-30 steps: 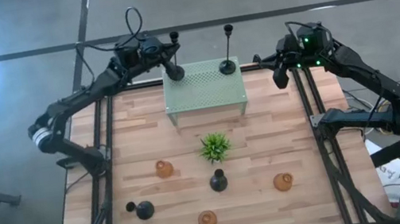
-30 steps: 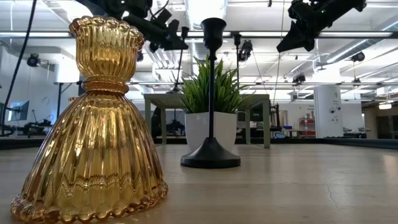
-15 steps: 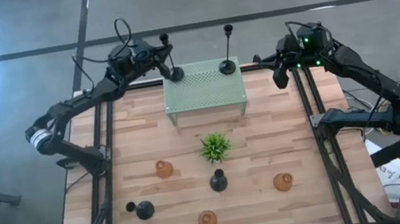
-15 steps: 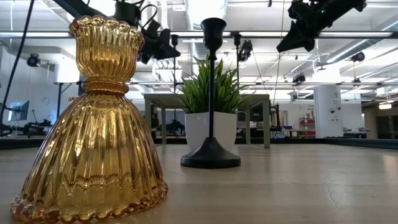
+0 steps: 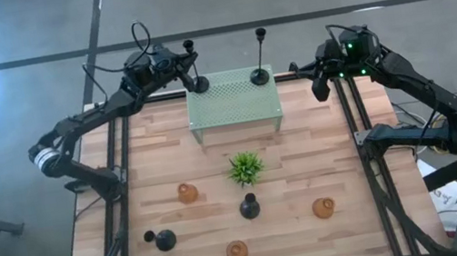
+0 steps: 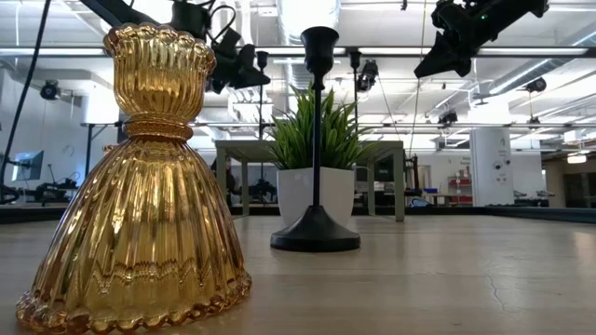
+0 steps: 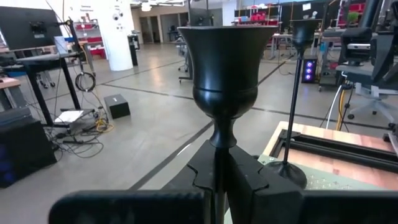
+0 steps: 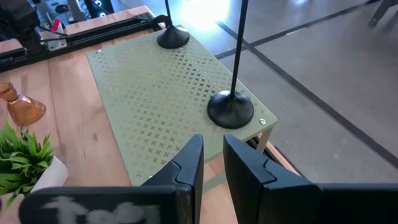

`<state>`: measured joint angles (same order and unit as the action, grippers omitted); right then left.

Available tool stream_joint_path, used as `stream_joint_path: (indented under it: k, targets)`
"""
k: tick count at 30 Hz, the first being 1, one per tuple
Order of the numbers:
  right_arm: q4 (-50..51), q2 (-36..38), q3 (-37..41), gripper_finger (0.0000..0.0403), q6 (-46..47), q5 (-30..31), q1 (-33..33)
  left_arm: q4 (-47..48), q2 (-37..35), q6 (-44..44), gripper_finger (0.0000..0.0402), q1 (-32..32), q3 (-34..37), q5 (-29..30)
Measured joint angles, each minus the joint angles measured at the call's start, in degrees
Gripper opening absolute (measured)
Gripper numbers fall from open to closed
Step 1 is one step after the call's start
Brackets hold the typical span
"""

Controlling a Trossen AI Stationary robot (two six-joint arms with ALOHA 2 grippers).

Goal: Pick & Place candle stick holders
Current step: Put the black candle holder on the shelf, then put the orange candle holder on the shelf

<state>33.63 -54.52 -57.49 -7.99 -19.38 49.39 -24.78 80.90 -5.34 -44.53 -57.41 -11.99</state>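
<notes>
Two tall thin-stemmed black candle stick holders stand on the pale green perforated stand (image 5: 234, 104). One (image 5: 194, 64) is at its far left corner, the other (image 5: 260, 57) near its far right corner, resting on its round base (image 8: 231, 109). My left gripper (image 5: 178, 62) is shut on the left one's stem. My right gripper (image 5: 321, 86) hovers open and empty past the stand's right edge. Three amber glass holders (image 5: 186, 192), (image 5: 323, 208), (image 5: 237, 252) and two short black ones (image 5: 249, 206), (image 5: 165, 240) stand on the table. My left gripper pinches the thin stem (image 7: 217, 142) just below the cup (image 7: 227, 62) between its two fingers. The fingers come about level from the table's left and lie across the stem. The holder stands about upright, its round base (image 8: 173, 38) on the stand's far left corner.
A small spiky green plant (image 5: 245, 168) in a white pot stands in the middle of the table, in front of the stand. In the low view an amber holder (image 6: 140, 177) stands close to the near edge and a black holder further back.
My left gripper has gone a little toward the table's left edge, still shut on the stem. The holder's top has swung left with it while its base stayed at the stand's corner. In the last half second nothing has moved.
</notes>
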Motion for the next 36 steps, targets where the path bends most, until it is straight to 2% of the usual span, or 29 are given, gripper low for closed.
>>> stream_joint_path:
  k: [11, 30, 36]
  targets:
    - [-0.08, 0.0, 0.0, 0.0052, -0.04, 0.0, 0.01, 1.3, 0.11, 0.94, 0.0045, -0.11, 0.04, 0.07]
    - [-0.05, 0.0, 0.0, 0.0052, 0.33, 0.0, 0.01, 2.05, 0.11, 1.35, 0.0054, -0.2, -0.63, 0.04]
    - [-0.03, 0.0, 0.0, 0.0052, 0.5, 0.0, 0.0, 3.22, 0.1, 0.96, 0.0092, -0.22, -0.63, 0.02]
